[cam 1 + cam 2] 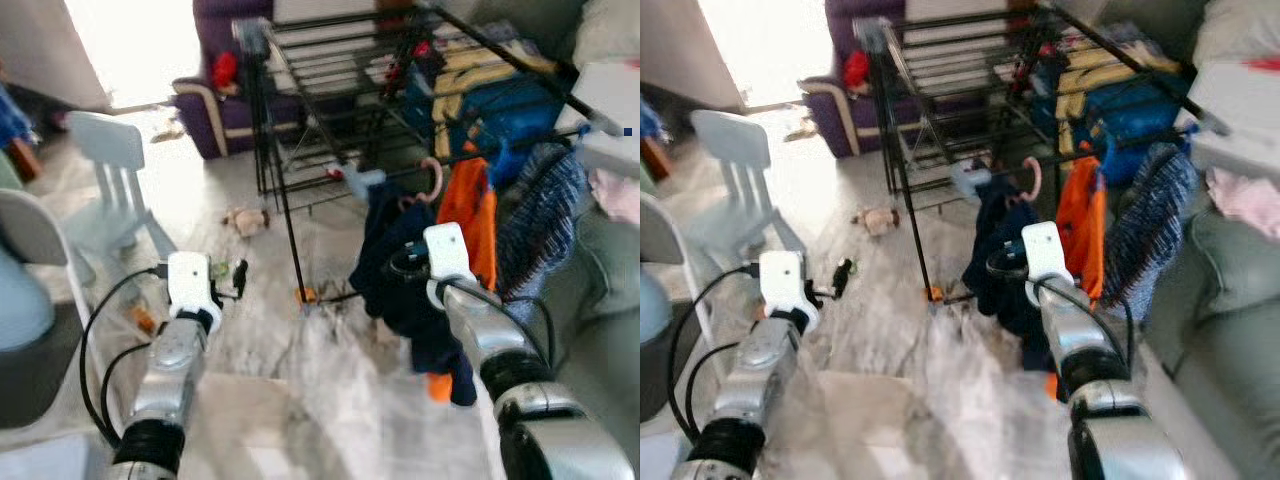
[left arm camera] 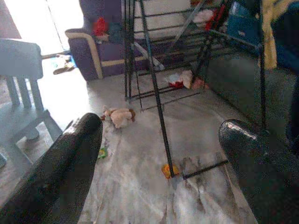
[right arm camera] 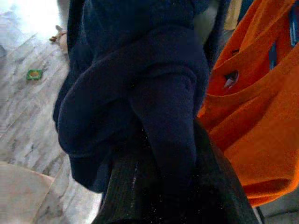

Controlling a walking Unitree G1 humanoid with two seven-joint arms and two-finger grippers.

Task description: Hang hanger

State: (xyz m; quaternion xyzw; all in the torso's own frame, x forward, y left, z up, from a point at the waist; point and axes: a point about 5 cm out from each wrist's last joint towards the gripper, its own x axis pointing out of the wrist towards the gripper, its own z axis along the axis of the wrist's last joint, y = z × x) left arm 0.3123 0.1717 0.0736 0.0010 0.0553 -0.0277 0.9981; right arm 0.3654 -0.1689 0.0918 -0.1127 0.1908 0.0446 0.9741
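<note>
Holding item one: a navy garment (image 1: 400, 270) on a pink-hooked hanger (image 1: 432, 180), carried in my right gripper (image 3: 159, 154), to the right of centre and just near of the drying rack (image 1: 330, 90). In the right wrist view dark cloth is bunched over and between my fingers; I judge the jaws pressed together on it, pinching the garment rather than the hanger's own frame, though the cloth hides the contact.

Item two: the hook. It stands up beside the rack's near right rail (image 1: 520, 140). Whether it already sits on the rail or hangs just short of it, I cannot tell.

Item three: an orange garment (image 1: 470, 215), hung just right of the navy one, with a blue knitted piece (image 1: 540, 215) further right.

Item four: my left gripper (image 2: 159, 154), low at the near left over the marbled floor (image 1: 300, 380), jaws spread wide and empty.

Item five, sundry: a pale chair (image 1: 115, 180) at far left, a purple armchair (image 1: 225, 100) beyond the rack, a small stuffed toy (image 1: 245, 220) on the floor.

Status, as a judgement: the hanger is raised and brought to the rack. Left to do: seat the hook on the rail, if not seated, then release and withdraw.
</note>
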